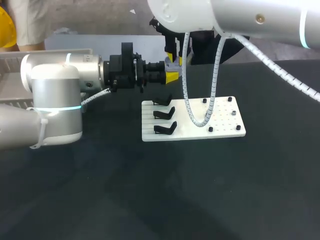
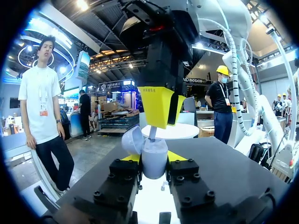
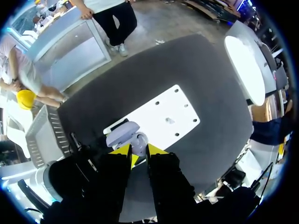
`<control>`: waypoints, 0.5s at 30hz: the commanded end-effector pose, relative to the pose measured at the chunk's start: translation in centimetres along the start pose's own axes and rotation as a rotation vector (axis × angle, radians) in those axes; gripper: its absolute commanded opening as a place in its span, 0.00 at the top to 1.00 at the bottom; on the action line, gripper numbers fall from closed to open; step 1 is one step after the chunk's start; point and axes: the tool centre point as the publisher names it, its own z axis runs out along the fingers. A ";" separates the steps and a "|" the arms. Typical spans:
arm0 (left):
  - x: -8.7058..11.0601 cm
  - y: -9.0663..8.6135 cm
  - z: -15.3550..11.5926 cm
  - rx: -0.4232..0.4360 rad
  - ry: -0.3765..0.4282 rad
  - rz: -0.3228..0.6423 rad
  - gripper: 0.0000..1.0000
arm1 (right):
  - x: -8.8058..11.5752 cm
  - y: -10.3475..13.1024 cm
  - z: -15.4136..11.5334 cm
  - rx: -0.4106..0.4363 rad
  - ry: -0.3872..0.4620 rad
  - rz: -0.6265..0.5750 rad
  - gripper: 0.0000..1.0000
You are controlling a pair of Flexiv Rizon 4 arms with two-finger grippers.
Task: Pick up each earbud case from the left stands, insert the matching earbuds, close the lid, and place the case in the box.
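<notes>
A pale grey earbud case [image 2: 154, 156] with its lid [image 2: 132, 140] swung open sits between the yellow tips of my left gripper [image 2: 154, 157], which is shut on it. My left gripper [image 1: 167, 76] holds it in the air behind the white stand board [image 1: 220, 117]. My right gripper [image 2: 163, 116] hangs straight above the case, its fingers pinching a small white earbud [image 2: 152, 133] whose end reaches into the open case. From the right wrist, the case [image 3: 124, 135] lies just under my right gripper [image 3: 138, 150]. Three black stands [image 1: 164, 115] on the board hold nothing.
A grey tray-like box [image 1: 10, 75] stands at the table's far left, behind my left arm; it appears as the box [image 3: 44, 135] from the right wrist. The board's right half carries a few small pegs [image 1: 210, 129]. A white coiled cable [image 1: 200, 120] droops over the board.
</notes>
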 end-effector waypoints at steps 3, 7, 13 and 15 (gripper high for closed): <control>0.1 -0.2 0.0 -0.008 -0.005 0.004 1.00 | -0.2 0.3 0.2 0.006 0.003 0.003 1.00; 0.1 -0.2 0.0 -0.008 -0.005 0.004 1.00 | -0.2 0.4 0.3 0.008 0.005 0.003 1.00; 0.1 -0.2 0.0 -0.008 -0.005 0.004 1.00 | -0.2 0.5 0.5 0.011 0.011 0.003 1.00; 0.1 -0.2 0.0 -0.008 -0.005 0.004 1.00 | -0.2 0.5 0.6 0.013 0.013 0.003 1.00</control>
